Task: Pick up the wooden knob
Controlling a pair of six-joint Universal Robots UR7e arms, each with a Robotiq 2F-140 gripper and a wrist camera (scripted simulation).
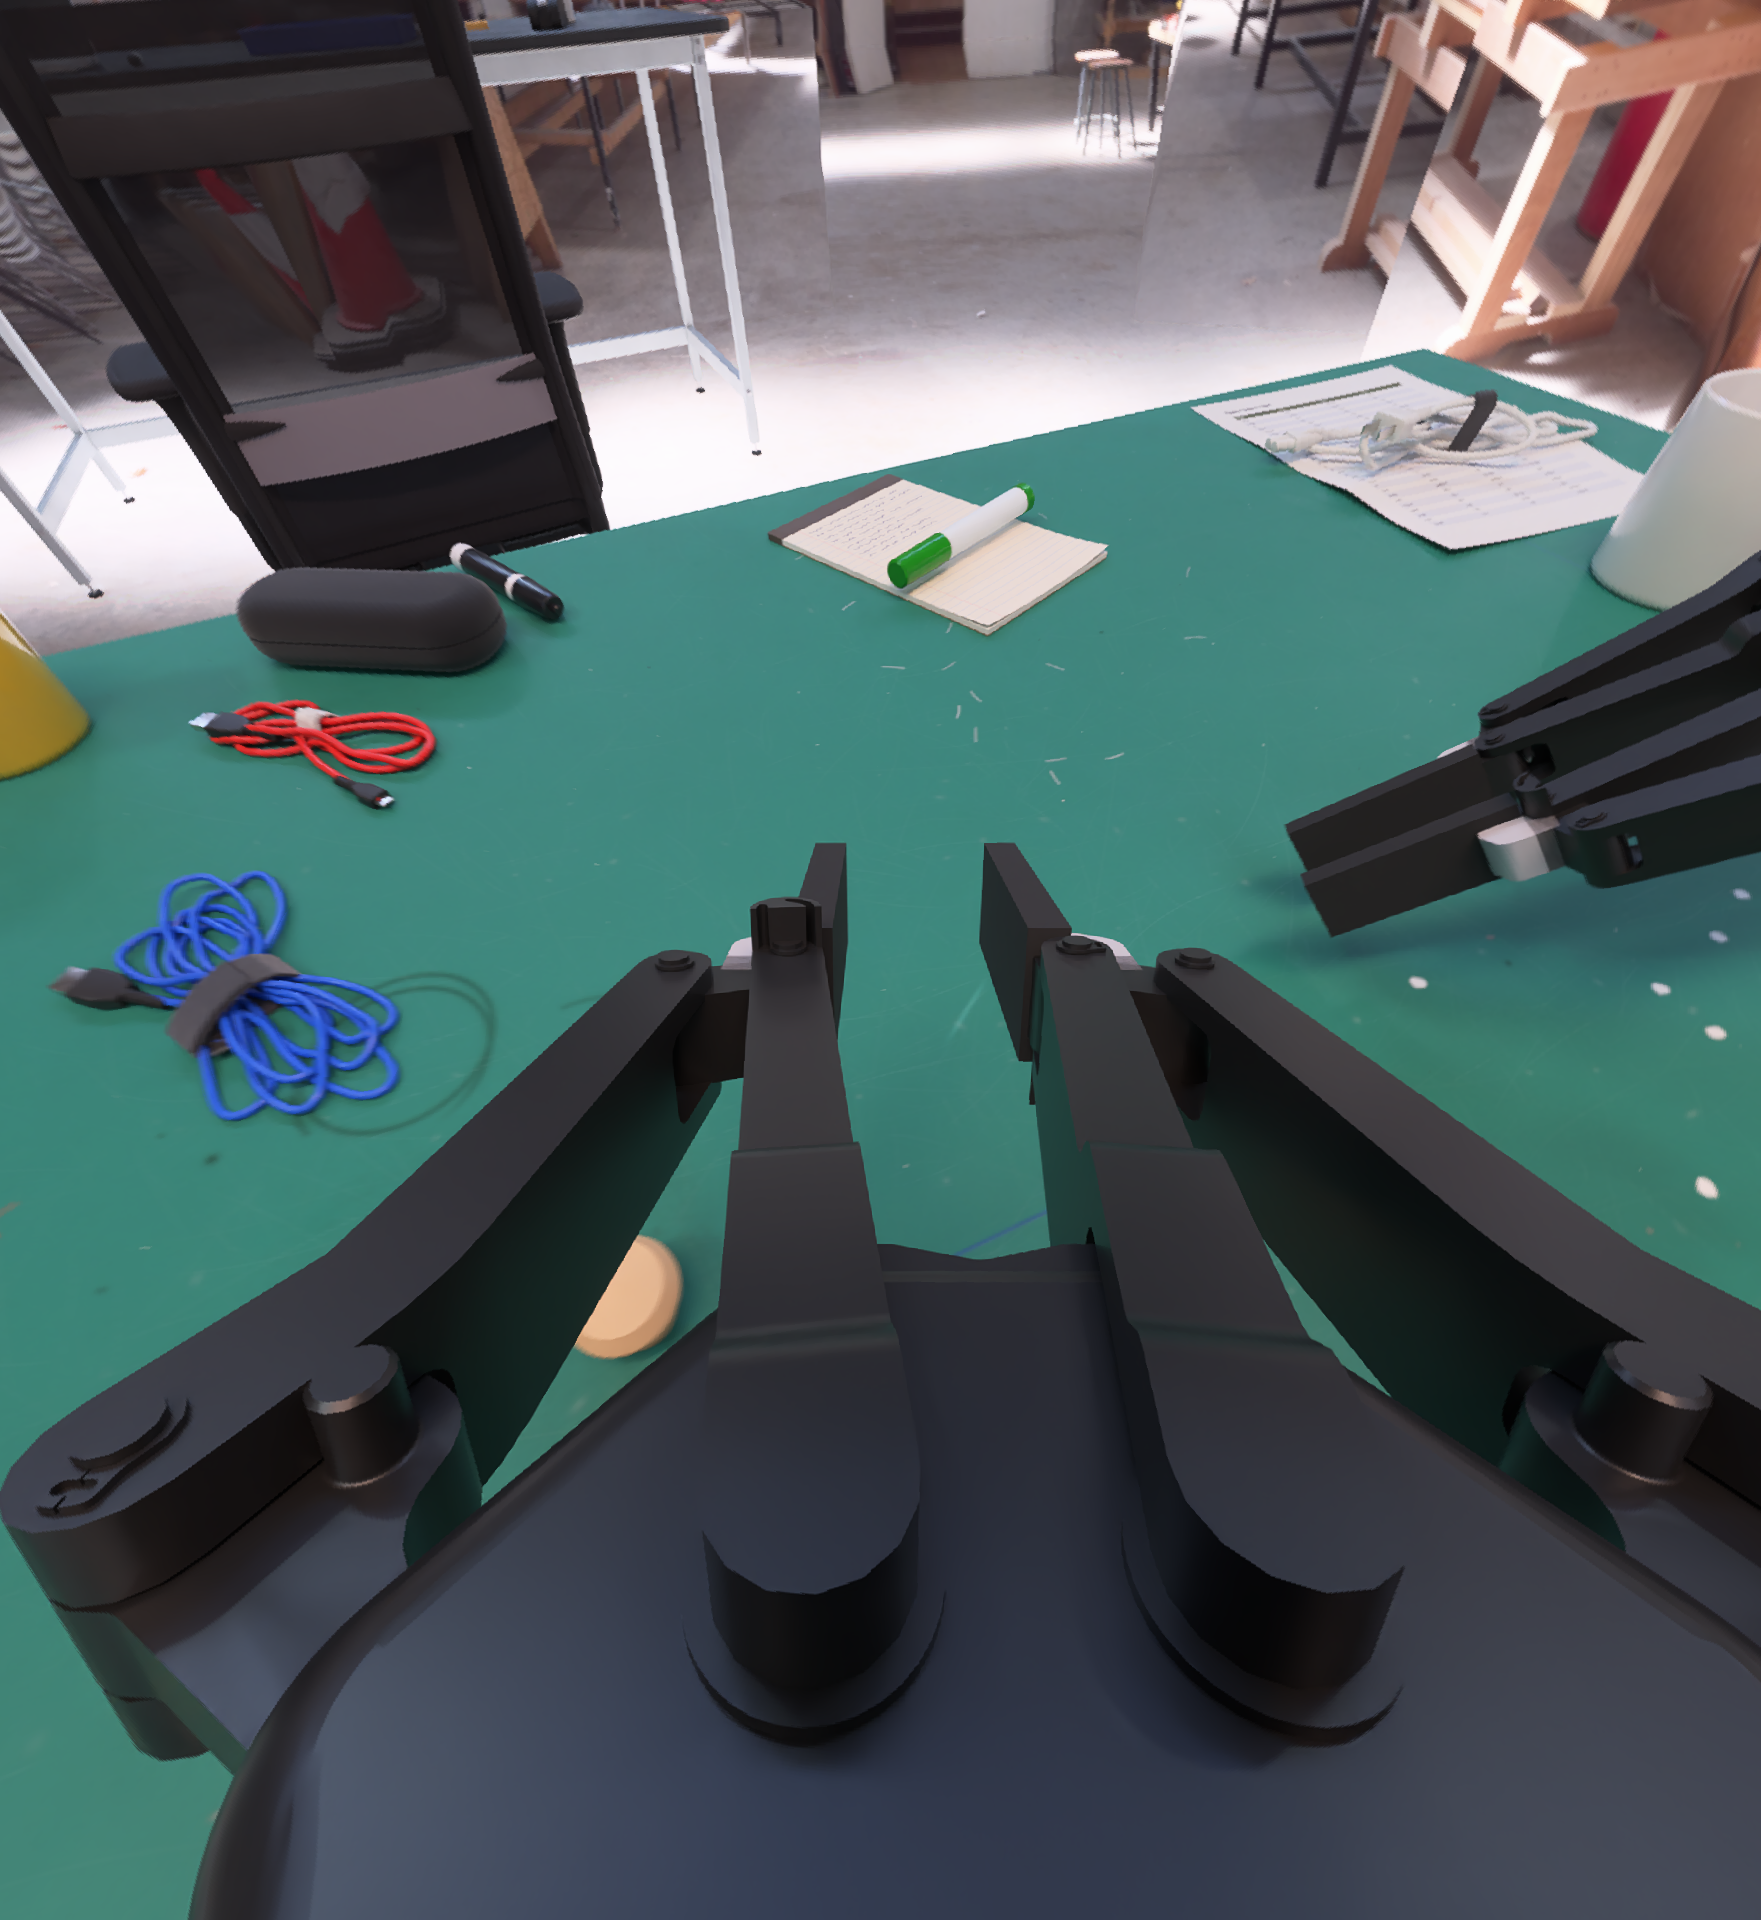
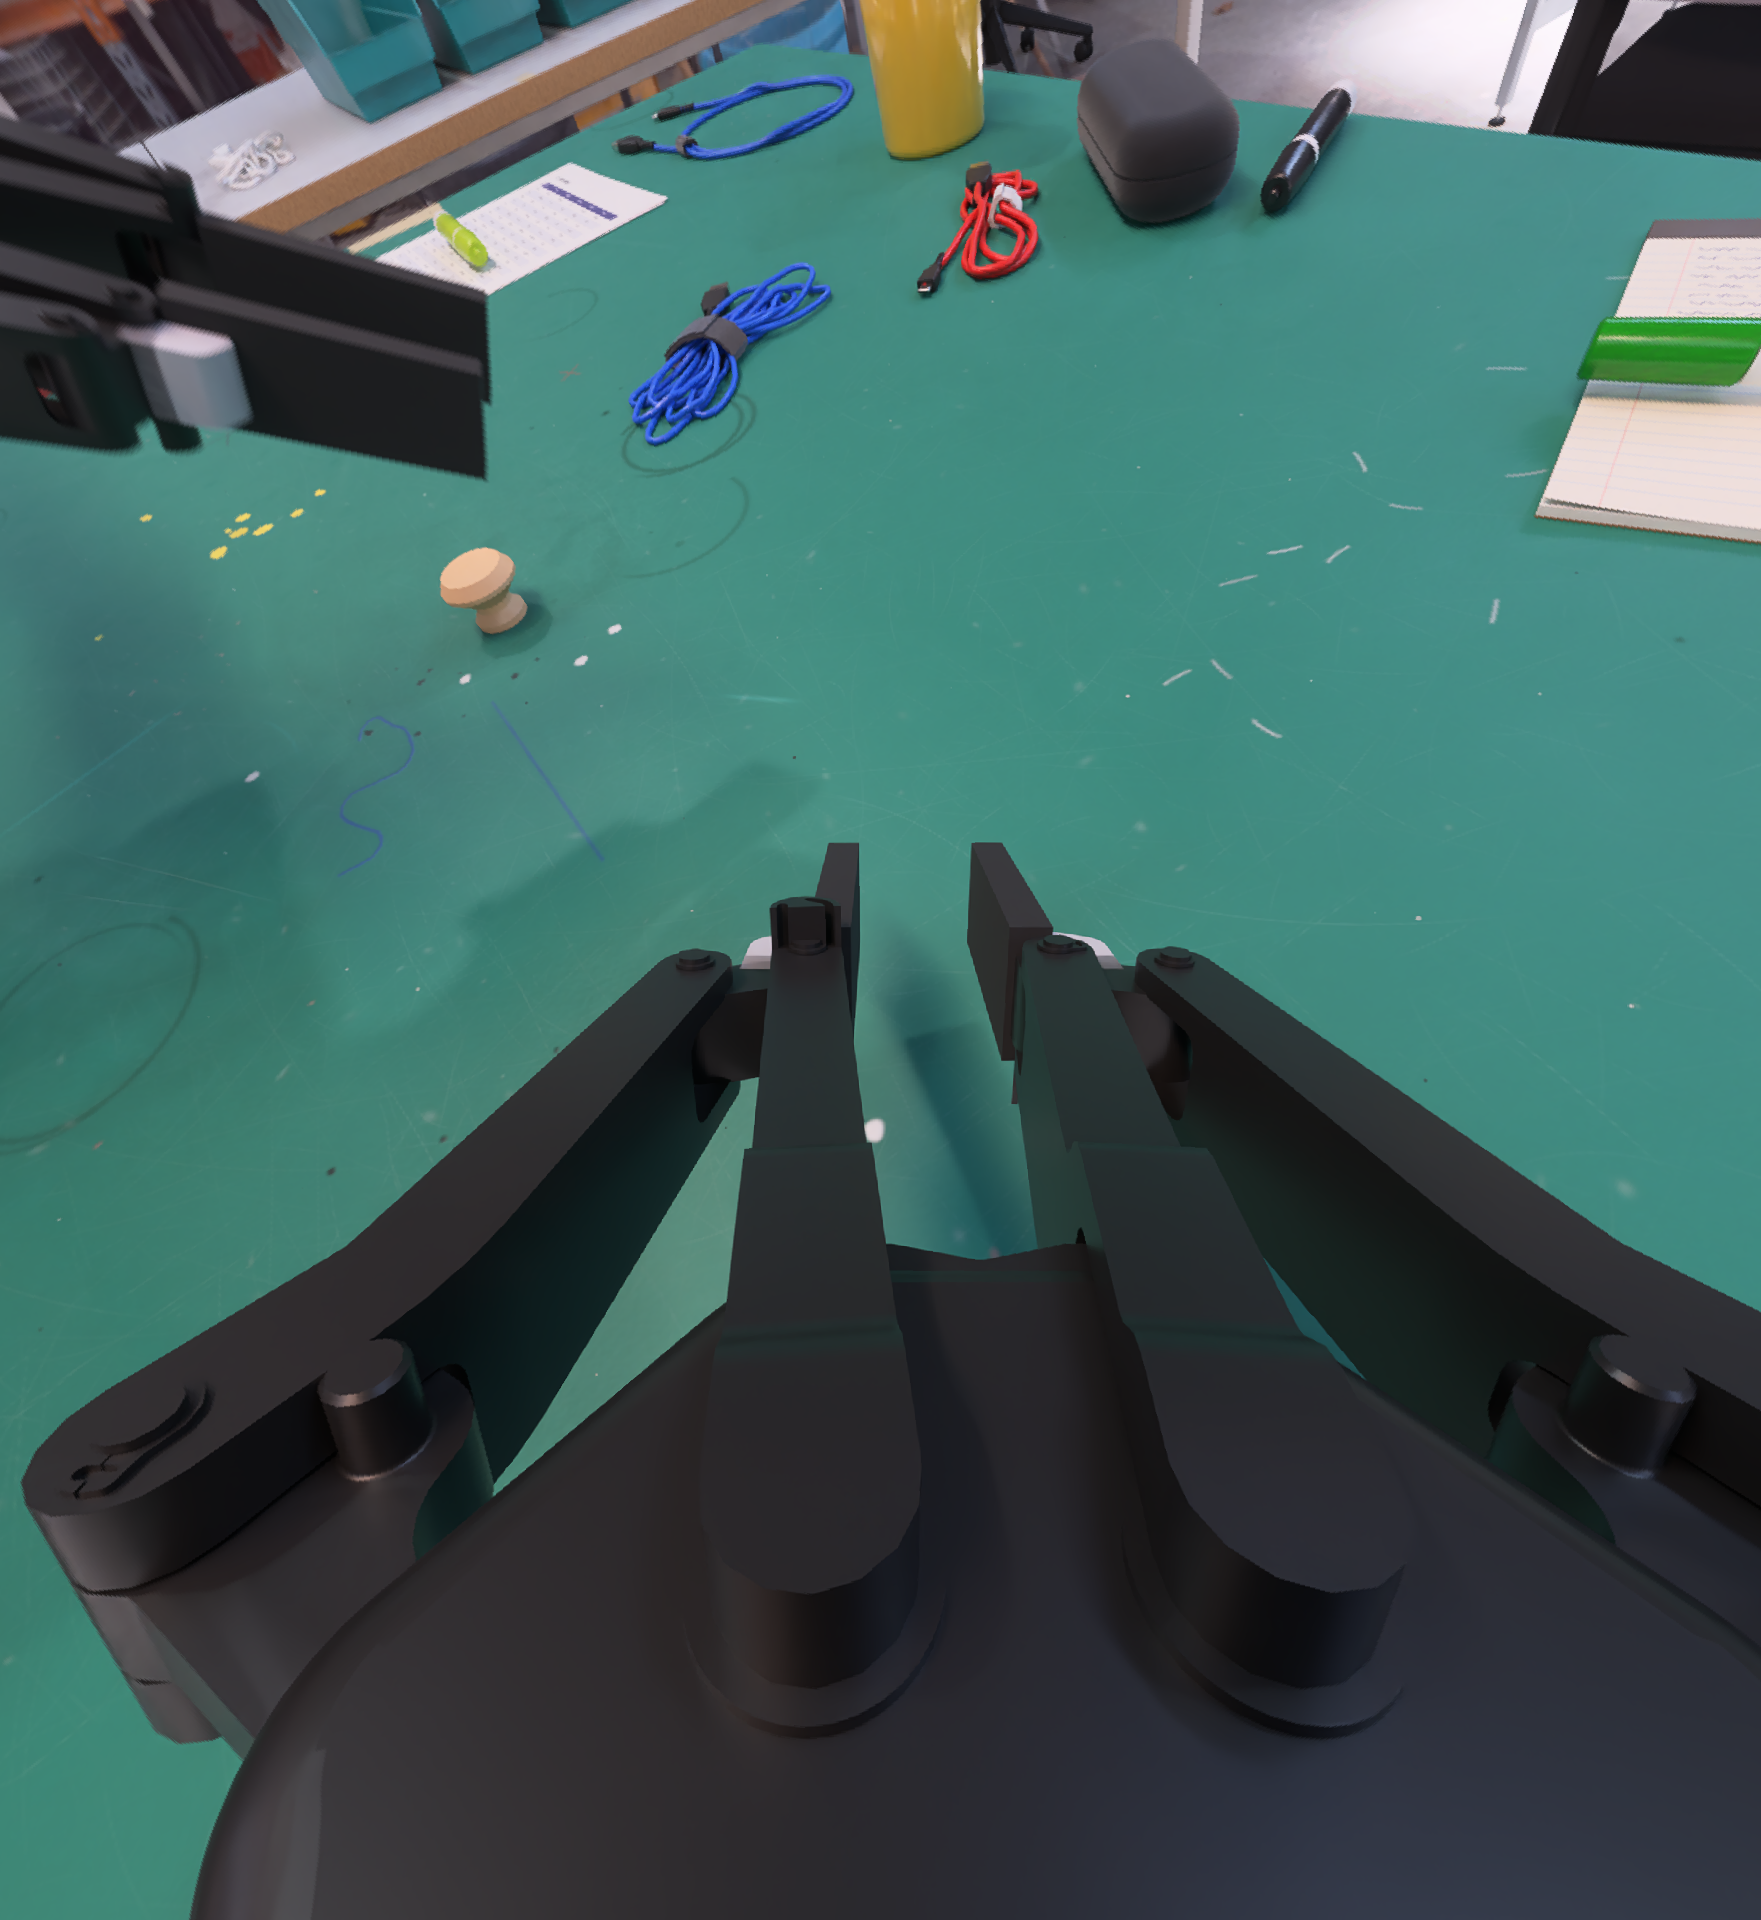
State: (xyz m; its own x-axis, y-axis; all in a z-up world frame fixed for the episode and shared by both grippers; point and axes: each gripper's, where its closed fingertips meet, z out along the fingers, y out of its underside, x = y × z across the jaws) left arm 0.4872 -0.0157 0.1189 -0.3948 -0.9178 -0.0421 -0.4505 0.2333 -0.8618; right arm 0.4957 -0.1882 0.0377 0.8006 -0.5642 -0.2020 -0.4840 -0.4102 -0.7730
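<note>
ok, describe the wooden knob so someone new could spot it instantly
On the green table, look in the open stretch nearer than the bundled blue cable, below the left tool. The wooden knob stands alone there: pale, mushroom-shaped, the only wooden piece among cables and pens.

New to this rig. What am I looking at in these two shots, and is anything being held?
Each picture comes from a camera on one arm's wrist, looking forward along that arm's two black fingers. One shows the left tool, the other the right tool. Each arm's tool also shows at the edge of the other's picture.

Both hover over a green table. Both have their fingers apart with nothing between them, so nothing is held.

The target, a small wooden knob, stands free on the table. In the left view it peeks out under the linkage, so it lies below and behind the left fingertips.

Also on the table: a blue cable, red cable, yellow cup, dark case, black pen, notepad with a green marker, and a white mug.
</note>
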